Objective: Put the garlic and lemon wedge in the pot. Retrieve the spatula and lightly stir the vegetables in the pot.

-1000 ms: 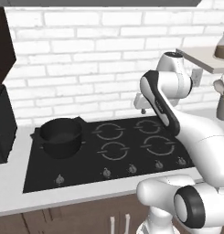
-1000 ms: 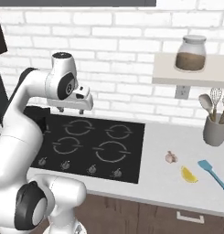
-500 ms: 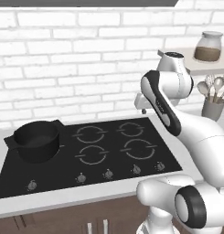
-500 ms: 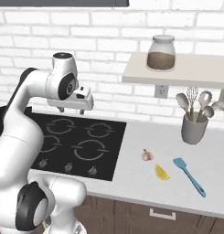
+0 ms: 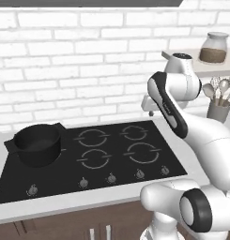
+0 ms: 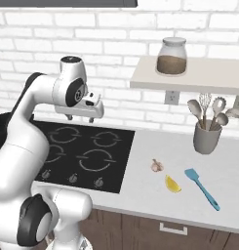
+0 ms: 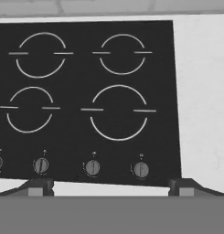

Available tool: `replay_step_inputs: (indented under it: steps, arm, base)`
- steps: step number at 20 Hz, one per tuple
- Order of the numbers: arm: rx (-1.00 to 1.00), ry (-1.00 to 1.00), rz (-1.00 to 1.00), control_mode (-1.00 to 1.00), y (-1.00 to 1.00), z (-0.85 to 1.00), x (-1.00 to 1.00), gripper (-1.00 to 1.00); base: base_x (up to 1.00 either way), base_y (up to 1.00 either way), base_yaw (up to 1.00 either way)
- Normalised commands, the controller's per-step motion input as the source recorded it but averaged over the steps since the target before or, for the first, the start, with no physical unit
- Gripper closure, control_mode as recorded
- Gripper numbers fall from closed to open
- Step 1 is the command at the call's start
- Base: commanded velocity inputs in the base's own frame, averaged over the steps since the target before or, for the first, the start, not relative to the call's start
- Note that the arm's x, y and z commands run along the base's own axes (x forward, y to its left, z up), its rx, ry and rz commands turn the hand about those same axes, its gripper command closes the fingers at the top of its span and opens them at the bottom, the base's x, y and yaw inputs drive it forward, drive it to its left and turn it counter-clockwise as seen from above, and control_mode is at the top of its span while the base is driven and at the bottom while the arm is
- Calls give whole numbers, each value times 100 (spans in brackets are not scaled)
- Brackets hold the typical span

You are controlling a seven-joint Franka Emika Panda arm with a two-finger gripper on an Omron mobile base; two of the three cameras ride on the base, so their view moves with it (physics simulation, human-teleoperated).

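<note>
Gripper [image 6: 79, 117] jaws stand wide apart and hold nothing; it hangs above the front of the cooktop [image 6: 87, 161], and in the hand view its two dark finger tips rise far apart at the lower edge, over the row of knobs. Nothing of the task looks done yet, judging by how things lie.

By size, the cooktop comes first, its four right-hand rings bare. Next is the pot [image 5: 36, 144], black and deep, sitting at the cooktop's far left end, well apart from the gripper; its inside reads as plain dark from this angle, so I cannot be sure it is empty, though it probably is.

On the pale counter [image 6: 155, 190] to the right of the cooktop lie the three loose things, close together. Longest is the teal spatula [image 6: 202, 188], flat on the counter and untouched. Just left of it lies the lemon wedge [image 6: 172, 184], and just beyond that the garlic [image 6: 157, 166] (the smallest of the lot).

So both pieces have yet to go into the pot, and fetching the spatula and stirring also remain.
</note>
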Motion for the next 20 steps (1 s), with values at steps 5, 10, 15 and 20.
replay_step_inputs:
  steps: [5, 10, 15, 20]
  arm:
    - [0, 0, -20, -100, -68, -23, -1, -100]
    - [0, 6, -17, -100, -89, -47, 0, -100]
    - [0, 10, -11, -100, -99, -53, 0, -100]
    - [0, 7, -5, -100, -100, -58, 0, -100]
  base:
    - [0, 0, 0]
    - [0, 0, 0]
    - [0, 0, 0]
    - [0, 0, 0]
